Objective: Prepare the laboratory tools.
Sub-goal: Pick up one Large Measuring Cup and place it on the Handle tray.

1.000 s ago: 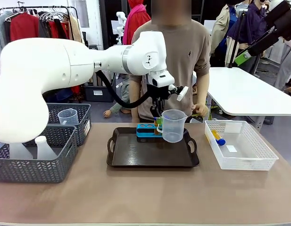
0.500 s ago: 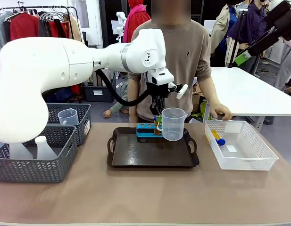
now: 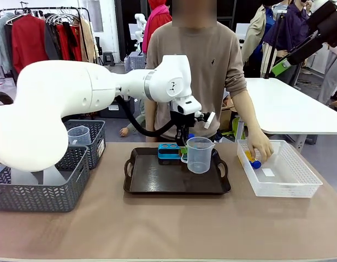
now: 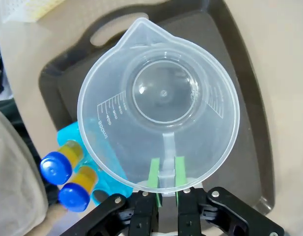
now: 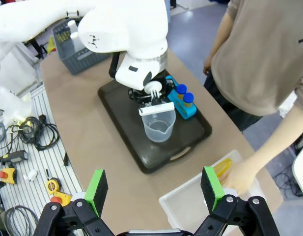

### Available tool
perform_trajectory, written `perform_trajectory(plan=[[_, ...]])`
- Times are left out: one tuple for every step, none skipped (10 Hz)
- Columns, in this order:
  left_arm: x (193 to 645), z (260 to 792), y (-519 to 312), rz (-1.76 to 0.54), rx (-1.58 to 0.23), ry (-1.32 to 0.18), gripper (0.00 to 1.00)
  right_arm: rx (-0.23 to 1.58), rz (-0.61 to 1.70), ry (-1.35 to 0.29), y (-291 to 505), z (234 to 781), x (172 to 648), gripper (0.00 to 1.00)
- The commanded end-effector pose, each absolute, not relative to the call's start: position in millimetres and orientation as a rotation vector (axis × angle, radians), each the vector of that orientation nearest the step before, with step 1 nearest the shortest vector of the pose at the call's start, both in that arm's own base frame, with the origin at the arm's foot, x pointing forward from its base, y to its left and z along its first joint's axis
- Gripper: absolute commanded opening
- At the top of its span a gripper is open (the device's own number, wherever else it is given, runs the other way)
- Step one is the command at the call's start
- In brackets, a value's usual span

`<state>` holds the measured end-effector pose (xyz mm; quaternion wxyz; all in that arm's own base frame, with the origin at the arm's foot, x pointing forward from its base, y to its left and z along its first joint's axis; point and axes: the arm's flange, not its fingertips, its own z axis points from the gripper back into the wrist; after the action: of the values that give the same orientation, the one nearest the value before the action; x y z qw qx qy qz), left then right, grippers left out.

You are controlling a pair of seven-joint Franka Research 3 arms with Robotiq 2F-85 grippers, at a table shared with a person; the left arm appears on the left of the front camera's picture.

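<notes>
My left gripper (image 4: 164, 173) is shut on the handle of the clear measuring beaker (image 4: 158, 103). It holds the beaker (image 3: 200, 154) upright, low over the back right of the black tray (image 3: 157, 183). Behind the beaker on the tray stands the small blue rack (image 3: 168, 151) with two yellow blue-capped tubes (image 4: 58, 166) in it. A person's hand (image 3: 261, 148) reaches into the white mesh basket (image 3: 288, 180) at another yellow tube (image 3: 251, 159). My right gripper (image 5: 154, 189) hangs open high above the table, empty, looking down on the tray (image 5: 136, 135) and beaker (image 5: 158, 128).
Two grey woven baskets (image 3: 45, 194) stand at the left. The rear one holds a second clear beaker (image 3: 79, 135), and the front one holds two white bottles. The person stands at the far edge behind the tray. Bare tabletop lies in front of the tray.
My left arm has lowered the beaker toward the tray. The person's hand has moved from the table's far edge down into the white mesh basket.
</notes>
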<state>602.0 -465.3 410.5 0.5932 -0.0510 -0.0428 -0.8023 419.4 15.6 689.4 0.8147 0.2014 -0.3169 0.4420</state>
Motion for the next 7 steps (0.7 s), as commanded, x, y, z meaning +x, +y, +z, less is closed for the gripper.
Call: perform_trajectory(plan=[[604, 410, -470, -1.814, -0.080, -0.080, 0.00, 0.436, 0.948, -0.681, 16, 691, 419, 1.00], [602, 404, -472, -1.809, -0.055, -0.084, 0.00, 0.436, 0.948, -0.681, 16, 691, 419, 1.00], [601, 397, -473, -1.800, -0.039, -0.090, 0.00, 0.436, 0.948, -0.681, 16, 691, 419, 1.00], [600, 393, -474, -1.796, -0.030, -0.092, 0.00, 0.436, 0.948, -0.681, 16, 691, 419, 1.00], [599, 389, -476, -1.796, -0.022, -0.090, 0.00, 0.436, 0.948, -0.681, 16, 691, 419, 1.00], [599, 387, -477, -1.793, -0.007, -0.091, 0.00, 0.436, 0.948, -0.681, 16, 691, 419, 1.00], [598, 386, -475, -1.795, -0.010, -0.089, 0.00, 0.436, 0.948, -0.681, 16, 691, 419, 1.00]])
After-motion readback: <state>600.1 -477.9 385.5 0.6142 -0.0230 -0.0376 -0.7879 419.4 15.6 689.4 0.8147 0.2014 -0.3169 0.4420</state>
